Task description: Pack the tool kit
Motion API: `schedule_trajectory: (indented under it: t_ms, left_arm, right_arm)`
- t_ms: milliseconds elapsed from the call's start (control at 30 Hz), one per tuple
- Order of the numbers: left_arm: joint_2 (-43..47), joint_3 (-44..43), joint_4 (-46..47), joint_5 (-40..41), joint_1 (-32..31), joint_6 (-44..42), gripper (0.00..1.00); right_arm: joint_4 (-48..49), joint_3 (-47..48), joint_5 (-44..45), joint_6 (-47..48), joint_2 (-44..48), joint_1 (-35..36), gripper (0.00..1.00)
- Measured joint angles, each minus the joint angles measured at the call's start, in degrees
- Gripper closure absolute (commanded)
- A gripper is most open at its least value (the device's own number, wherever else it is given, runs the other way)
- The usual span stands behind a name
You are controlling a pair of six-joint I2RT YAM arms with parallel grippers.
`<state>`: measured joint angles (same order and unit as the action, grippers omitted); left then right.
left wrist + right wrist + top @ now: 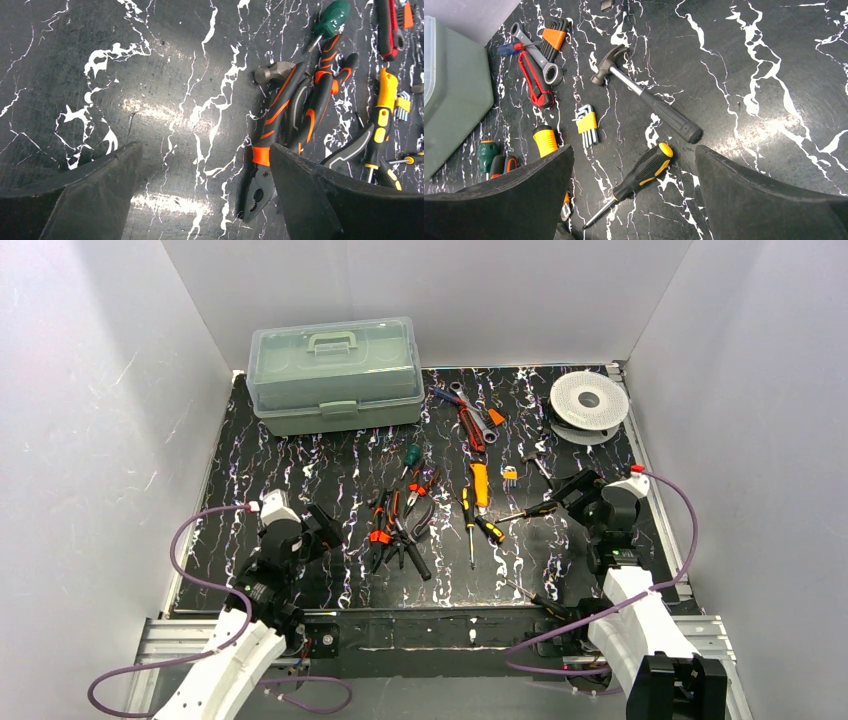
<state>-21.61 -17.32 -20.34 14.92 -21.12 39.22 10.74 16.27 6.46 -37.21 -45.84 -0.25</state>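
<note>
The tool kit [335, 375], a pale green box with a clear lid and green handle, stands shut at the back left; its side shows in the right wrist view [454, 100]. Loose tools lie mid-mat: orange-black pliers [395, 525] [280, 115], a green-handled screwdriver [332, 17], a hammer [649, 97], hex keys [587, 122], a wrench [536, 50]. My left gripper [318, 525] [205, 146] is open over bare mat, with plier jaws [257, 192] beside its right finger. My right gripper [568, 490] [634, 148] is open above a black-yellow screwdriver [646, 170].
A round white spool [588, 405] sits at the back right corner. A red-black tool [535, 77] and a yellow-handled tool [545, 140] lie among the others. White walls enclose the black marbled mat [300, 470] on three sides.
</note>
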Motion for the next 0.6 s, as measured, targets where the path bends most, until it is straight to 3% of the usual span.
schedule_trajectory:
  t_ms: [233,600]
  left_arm:
    - [-8.17,-5.68,0.02,0.22,0.00,-0.85,0.02]
    - [-26.21,-24.65,3.23,1.49,0.13,-5.46,0.02]
  right_arm:
    - [1.16,-1.53,-0.22,-0.81,1.16,0.00,0.02]
    - [4.63,-2.05,-2.56,-1.86,-1.88,0.13,0.03]
